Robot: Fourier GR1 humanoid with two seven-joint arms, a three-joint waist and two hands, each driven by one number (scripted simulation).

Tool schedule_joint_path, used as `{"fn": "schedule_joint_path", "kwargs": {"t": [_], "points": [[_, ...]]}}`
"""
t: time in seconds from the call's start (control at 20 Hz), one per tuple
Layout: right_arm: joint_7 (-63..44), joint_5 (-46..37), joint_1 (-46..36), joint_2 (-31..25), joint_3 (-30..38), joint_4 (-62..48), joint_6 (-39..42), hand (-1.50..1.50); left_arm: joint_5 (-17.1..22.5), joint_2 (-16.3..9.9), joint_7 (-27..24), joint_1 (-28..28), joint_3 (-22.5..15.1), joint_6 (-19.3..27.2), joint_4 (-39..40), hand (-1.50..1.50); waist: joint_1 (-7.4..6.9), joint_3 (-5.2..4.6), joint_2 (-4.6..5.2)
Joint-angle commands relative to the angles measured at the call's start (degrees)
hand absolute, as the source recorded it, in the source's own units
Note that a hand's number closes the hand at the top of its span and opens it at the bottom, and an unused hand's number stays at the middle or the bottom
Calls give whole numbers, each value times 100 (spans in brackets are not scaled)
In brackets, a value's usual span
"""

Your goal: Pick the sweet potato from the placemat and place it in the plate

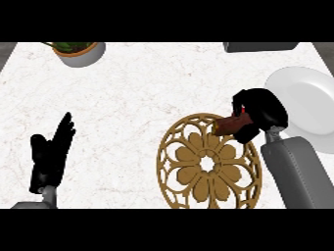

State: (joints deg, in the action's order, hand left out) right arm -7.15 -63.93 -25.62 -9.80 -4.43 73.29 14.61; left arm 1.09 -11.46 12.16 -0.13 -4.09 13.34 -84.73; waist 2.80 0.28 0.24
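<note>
A reddish-brown sweet potato (231, 124) is held by my right hand (262, 112), whose fingers curl round it and hide most of it. It hangs over the upper right edge of the round golden openwork placemat (209, 164). The white plate (316, 108) lies just right of the hand, its rim partly hidden behind the fingers. My left hand (50, 152) rests open at the lower left, fingers pointing up, holding nothing.
A potted plant (79, 50) stands at the counter's far left. A dark grey object (260, 46) sits at the far edge, right of centre. Bare marble counter (140, 98) spreads between the hands.
</note>
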Motion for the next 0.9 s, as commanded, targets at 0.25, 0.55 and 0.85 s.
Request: {"fn": "schedule_joint_path", "kwargs": {"t": [0.25,0.55,0.85], "points": [[-787,76,-202,-55,1454,576,-2053,150,9,-6,-73,-132,-11,-152,105,0,-202,-26,-40],[-1562,-97,-330,-304,1789,1033,-1975,150,-4,-73,70,-226,42,-289,73,0,-254,-30,-37],[-1144,440,-74,-728,2400,444,-2356,150,-248,55,175,-72,-30,-134,-260,0,-285,-27,-30]]}}
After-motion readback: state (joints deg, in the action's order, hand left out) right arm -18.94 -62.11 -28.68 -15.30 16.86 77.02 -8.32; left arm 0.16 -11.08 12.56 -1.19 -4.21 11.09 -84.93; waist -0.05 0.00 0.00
